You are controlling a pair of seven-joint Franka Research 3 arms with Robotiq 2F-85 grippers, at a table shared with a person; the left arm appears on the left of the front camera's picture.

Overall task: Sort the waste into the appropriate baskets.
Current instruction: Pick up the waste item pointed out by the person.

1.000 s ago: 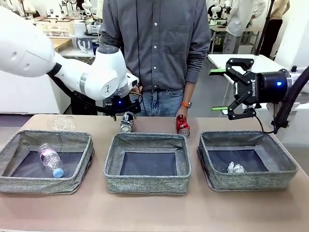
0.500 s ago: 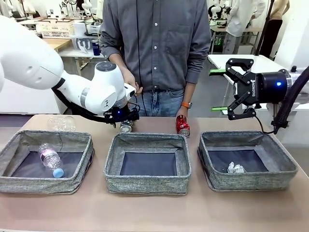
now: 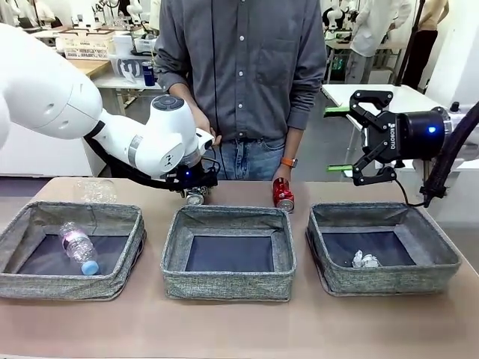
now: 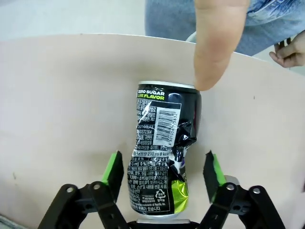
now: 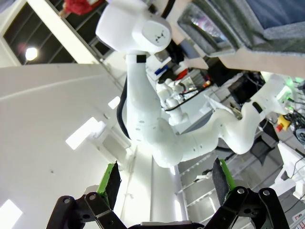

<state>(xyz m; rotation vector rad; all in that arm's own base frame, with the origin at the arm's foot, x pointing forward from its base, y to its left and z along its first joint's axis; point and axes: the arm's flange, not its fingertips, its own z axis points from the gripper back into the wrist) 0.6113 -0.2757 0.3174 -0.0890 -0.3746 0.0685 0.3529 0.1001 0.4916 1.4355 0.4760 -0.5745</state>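
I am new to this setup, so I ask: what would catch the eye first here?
A dented black can lies on the table between the left gripper's open fingers, with a person's finger at its far end. In the front view, a bottle lies in the left basket and a wad in the right basket; the right gripper is raised, open.

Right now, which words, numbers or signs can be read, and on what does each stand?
"ZERO SUGAR": on the black-and-white can.
"LIME FLAVOR": same can, in green, just below.
"210 ml 0 kcal": in its small print; the rest is too small.
"ROBOTIQ": on the right gripper, on its body.
The red can and the bottle: labels too blurred to read.
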